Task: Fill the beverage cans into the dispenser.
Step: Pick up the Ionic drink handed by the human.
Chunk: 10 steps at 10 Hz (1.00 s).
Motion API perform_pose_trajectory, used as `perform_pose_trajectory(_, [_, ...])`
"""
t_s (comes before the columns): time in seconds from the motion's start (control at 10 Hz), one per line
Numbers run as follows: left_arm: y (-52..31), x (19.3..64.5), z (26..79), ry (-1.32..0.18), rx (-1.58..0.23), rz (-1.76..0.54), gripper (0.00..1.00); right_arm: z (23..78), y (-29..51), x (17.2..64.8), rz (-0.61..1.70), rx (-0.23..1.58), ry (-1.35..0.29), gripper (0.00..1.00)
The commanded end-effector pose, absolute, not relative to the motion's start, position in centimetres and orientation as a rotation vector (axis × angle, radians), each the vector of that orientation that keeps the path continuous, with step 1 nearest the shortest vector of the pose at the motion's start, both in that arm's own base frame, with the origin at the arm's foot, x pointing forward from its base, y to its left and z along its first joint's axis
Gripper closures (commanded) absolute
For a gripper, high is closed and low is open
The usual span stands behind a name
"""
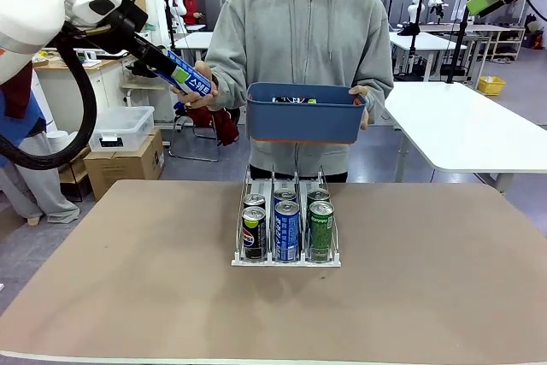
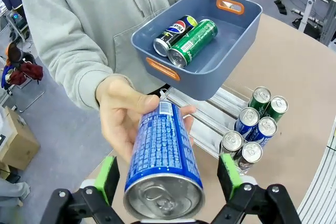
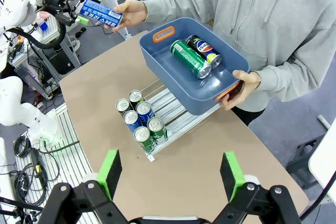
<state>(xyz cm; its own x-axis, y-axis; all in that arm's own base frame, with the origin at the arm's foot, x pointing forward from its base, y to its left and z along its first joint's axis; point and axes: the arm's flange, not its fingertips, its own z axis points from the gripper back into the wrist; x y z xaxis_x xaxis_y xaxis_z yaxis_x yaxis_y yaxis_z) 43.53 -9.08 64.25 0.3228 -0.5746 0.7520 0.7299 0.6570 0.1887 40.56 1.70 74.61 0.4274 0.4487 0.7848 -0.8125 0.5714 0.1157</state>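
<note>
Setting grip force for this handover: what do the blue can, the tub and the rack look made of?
Blue can: thin metal, probably aluminium; glossy printed wall, bare silver top with pull tab. Tub: matte blue moulded plastic, by its rounded corners. Rack: thin pale rails on a white base, likely plastic; too fine to be sure.

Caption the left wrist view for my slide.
Person's hand holds blue can between left gripper's open fingers; Pepsi can and green can lie in blue tub.
</note>
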Motion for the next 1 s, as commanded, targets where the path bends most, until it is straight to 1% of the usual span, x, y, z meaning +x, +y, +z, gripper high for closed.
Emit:
perform_pose_trajectory(0.0, [-8.92,43.91,64.04,-0.901,-0.218,-0.829,0.00,74.60,1.69,40.54,0.834,0.532,-0.783,0.00])
perform_pose_trajectory(0.1, [-8.73,44.00,64.05,-0.908,-0.204,-0.799,0.00,74.60,1.69,40.54,0.834,0.532,-0.783,0.00])
perform_pose_trajectory(0.2, [-9.01,43.72,64.02,-0.891,-0.202,-0.858,0.00,74.60,1.69,40.54,0.834,0.532,-0.783,0.00])
perform_pose_trajectory(0.3, [-9.01,43.72,64.02,-0.891,-0.202,-0.858,0.00,74.60,1.69,40.54,0.834,0.532,-0.783,0.00])
perform_pose_trajectory(0.4, [-8.82,43.82,64.02,-0.893,-0.205,-0.842,0.60,74.60,1.69,40.54,0.834,0.532,-0.783,0.00])
perform_pose_trajectory(0.5, [-8.67,43.61,64.30,-0.926,-0.216,-0.815,0.60,74.60,1.69,40.54,0.834,0.532,-0.783,0.00])
perform_pose_trajectory(0.6, [-8.53,43.62,64.46,-0.923,-0.219,-0.815,1.00,74.60,1.69,40.54,0.834,0.532,-0.783,0.00])
perform_pose_trajectory(0.7, [-8.47,43.63,64.46,-0.914,-0.216,-0.814,0.65,74.60,1.69,40.54,0.834,0.532,-0.783,0.00])
perform_pose_trajectory(0.8, [-8.35,43.53,64.53,-0.908,-0.213,-0.802,1.00,74.60,1.69,40.54,0.834,0.532,-0.783,0.00])
perform_pose_trajectory(0.9, [-8.31,43.43,64.53,-0.899,-0.218,-0.795,1.00,74.60,1.69,40.54,0.834,0.532,-0.783,0.00])
